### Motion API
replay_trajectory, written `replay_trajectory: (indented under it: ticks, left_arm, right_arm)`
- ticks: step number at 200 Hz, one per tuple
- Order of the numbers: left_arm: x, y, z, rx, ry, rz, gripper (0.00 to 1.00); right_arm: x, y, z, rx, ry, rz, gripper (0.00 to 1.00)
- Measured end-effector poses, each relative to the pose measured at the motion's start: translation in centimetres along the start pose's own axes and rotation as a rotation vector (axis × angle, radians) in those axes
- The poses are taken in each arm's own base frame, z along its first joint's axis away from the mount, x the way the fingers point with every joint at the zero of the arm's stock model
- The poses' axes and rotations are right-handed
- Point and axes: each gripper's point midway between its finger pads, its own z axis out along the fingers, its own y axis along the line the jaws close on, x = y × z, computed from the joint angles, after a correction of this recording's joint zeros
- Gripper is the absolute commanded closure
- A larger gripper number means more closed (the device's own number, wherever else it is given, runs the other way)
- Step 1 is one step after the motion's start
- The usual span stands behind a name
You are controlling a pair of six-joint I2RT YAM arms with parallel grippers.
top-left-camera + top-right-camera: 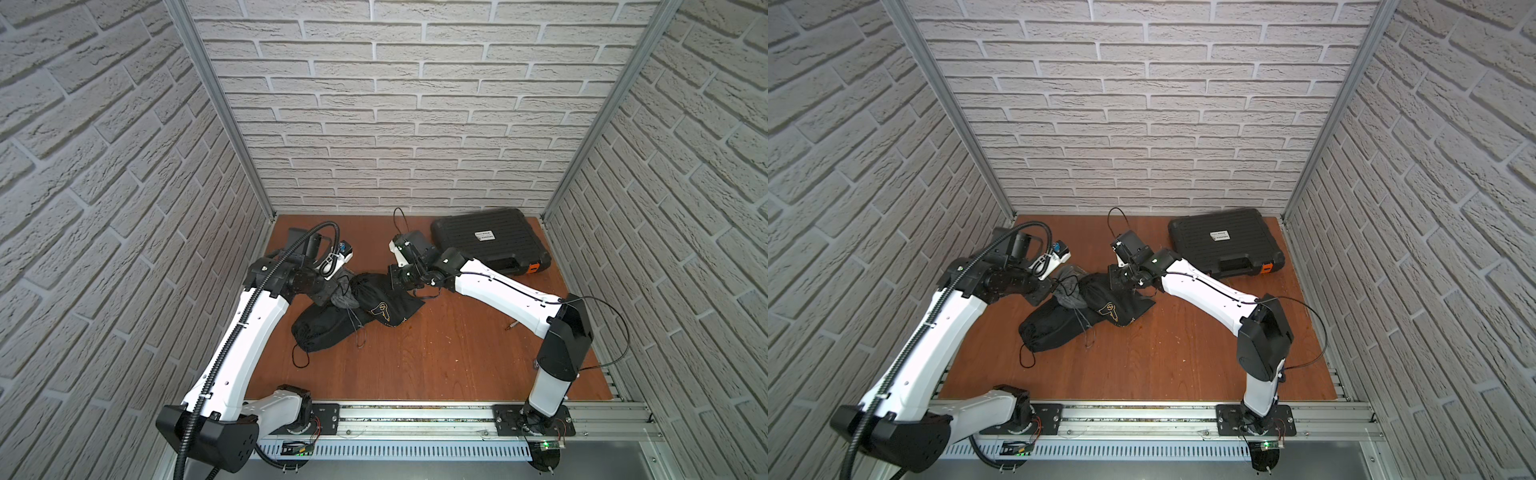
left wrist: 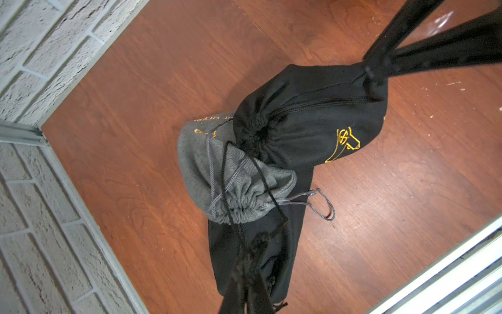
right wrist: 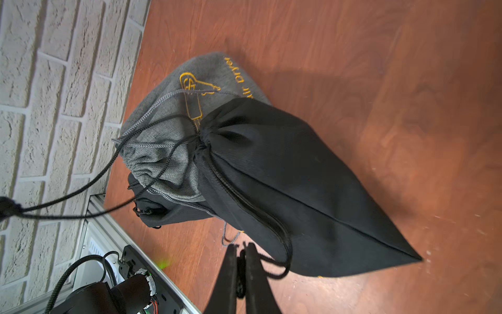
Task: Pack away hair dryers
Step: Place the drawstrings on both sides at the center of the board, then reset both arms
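Note:
No hair dryers show; only closed drawstring pouches lie piled mid-table. A black pouch with a gold logo [image 1: 384, 305] [image 2: 312, 114] [image 3: 285, 176] rests on a grey pouch [image 1: 1069, 286] [image 2: 217, 168] [image 3: 163, 136], with a second black pouch [image 1: 320, 328] [image 3: 168, 209] beneath. My left gripper [image 2: 248, 282] is shut on the knotted end of a black drawstring [image 2: 244, 190] that runs to the top pouch's gathered mouth. My right gripper [image 3: 241, 248] is shut on another loop of black cord [image 3: 282, 269] at that pouch's side.
A ribbed black hard case [image 1: 490, 241] [image 1: 1225, 241] with an orange latch lies shut at the back right. Brick walls enclose the wooden table [image 1: 436, 353] on three sides, and a metal rail [image 1: 415, 415] runs along the front. A loose grey cord [image 2: 323, 204] trails on the wood.

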Motion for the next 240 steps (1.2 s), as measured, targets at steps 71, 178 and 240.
replay_trajectory:
  ticks: [71, 178, 240]
  left_arm:
    - [-7.4, 1.1, -0.7, 0.102, 0.043, 0.147, 0.34]
    - [-10.0, 8.3, -2.3, -0.014, -0.167, -0.272, 0.02]
    - [1.9, 10.5, -1.0, -0.373, -0.462, -0.635, 0.02]
  right_arm:
    - [-0.4, 1.2, 0.1, -0.008, 0.069, -0.051, 0.63]
    - [-4.3, -5.1, -9.4, 0.068, -0.247, -0.279, 0.48]
    - [-2.0, -16.8, -8.7, 0.380, -0.372, -0.338, 0.00]
